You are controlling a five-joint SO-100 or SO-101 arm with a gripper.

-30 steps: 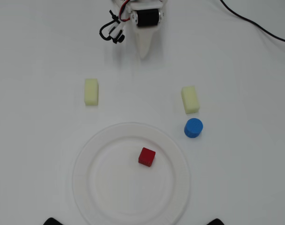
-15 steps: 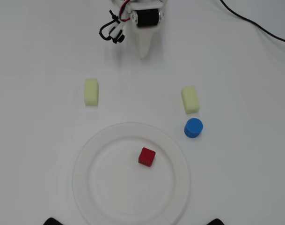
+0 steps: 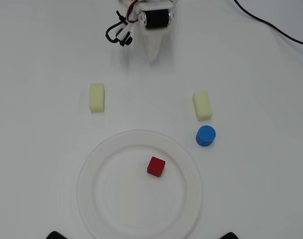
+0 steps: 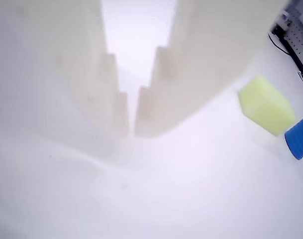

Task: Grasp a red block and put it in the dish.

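Note:
The red block (image 3: 155, 166) lies inside the dish (image 3: 96, 169), a little right of its middle, in the overhead view. My white gripper (image 3: 153, 56) is at the top of the overhead view, far from the dish, pointing down toward it. In the wrist view its two white fingers stand nearly together with only a thin slit between them and nothing held; the gripper (image 4: 131, 130) fills the upper part of that view. The red block is out of the wrist view.
Two pale yellow oblong blocks lie above the dish, one left (image 3: 97, 97) and one right (image 3: 202, 105); the right one shows in the wrist view (image 4: 265, 104). A blue cylinder (image 3: 205, 135) stands by the dish's upper right rim, also in the wrist view (image 4: 298, 138). A black cable (image 3: 270, 25) crosses the top right.

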